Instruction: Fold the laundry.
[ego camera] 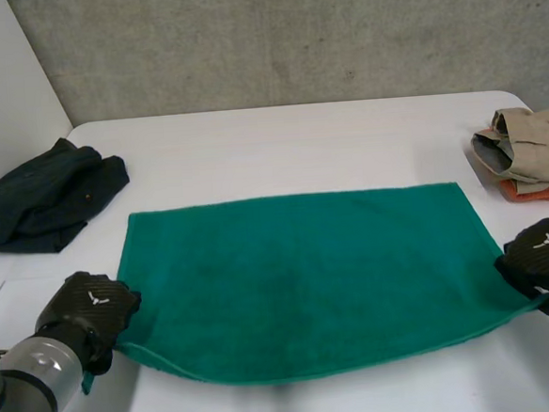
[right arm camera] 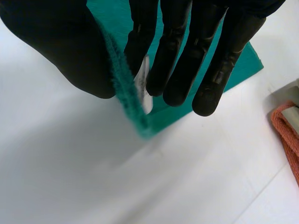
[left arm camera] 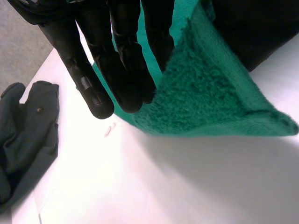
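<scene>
Pinching both near corners of the green towel [ego camera: 299,280], which lies spread across the middle of the white table [ego camera: 298,138]. Left hand [ego camera: 88,309]: straight fingers [left arm camera: 124,70] clamp the near-left corner against the thumb. Right hand [ego camera: 544,261]: same pinch on the near-right corner, with a white label [right arm camera: 144,86] in the grip. Near edge slightly raised. Step, as judged: first fold beginning. Next move calls for carrying both corners evenly to the far edge.

Fuzzy terry towel [ego camera: 299,280], smooth white table [ego camera: 280,149]; glossy black fingers [left arm camera: 100,100]

White table [ego camera: 299,148], green towel [ego camera: 308,279] spread mid-table, dark garment [ego camera: 48,198] left, beige and orange clothes [ego camera: 533,155] right
</scene>
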